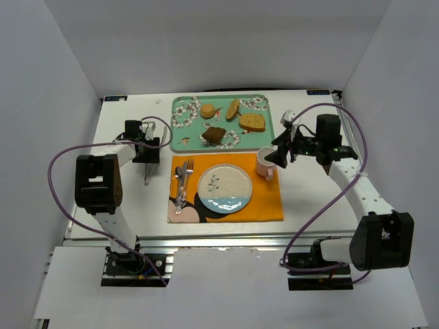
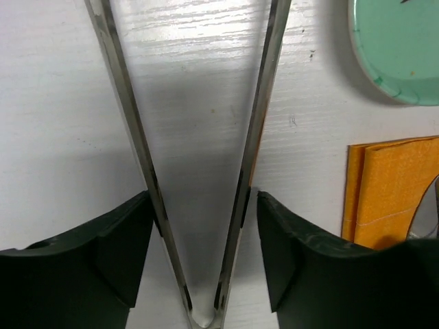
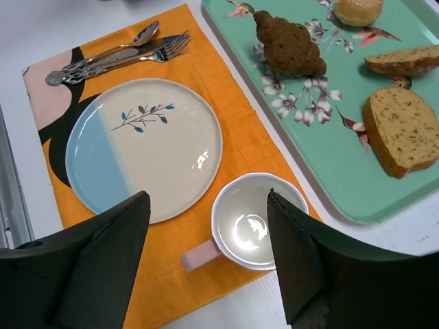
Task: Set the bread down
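The bread, a small round golden-tan bun [image 1: 207, 110], lies on the teal flowered tray [image 1: 185, 140] at the back; the right wrist view shows it cut off by the top edge [image 3: 357, 9]. My left gripper [image 1: 146, 159] [image 2: 204, 199] is over bare table left of the tray, shut on metal tongs [image 1: 146, 175] [image 2: 130, 116] whose arms spread open. My right gripper [image 1: 281, 156] [image 3: 207, 195] is open and empty above the pink-handled cup [image 1: 266, 163] [image 3: 257, 219]. The round plate [image 1: 224, 188] [image 3: 144, 147] lies on the orange placemat [image 1: 267, 202].
The tray also holds a dark brown chunk [image 1: 215, 135] [image 3: 288, 44], a square toasted slice [image 1: 252, 122] [image 3: 401, 130] and a long slice [image 1: 233, 109] [image 3: 405, 60]. A fork and spoon [image 1: 182, 179] [image 3: 116, 55] lie left of the plate. White walls surround the table.
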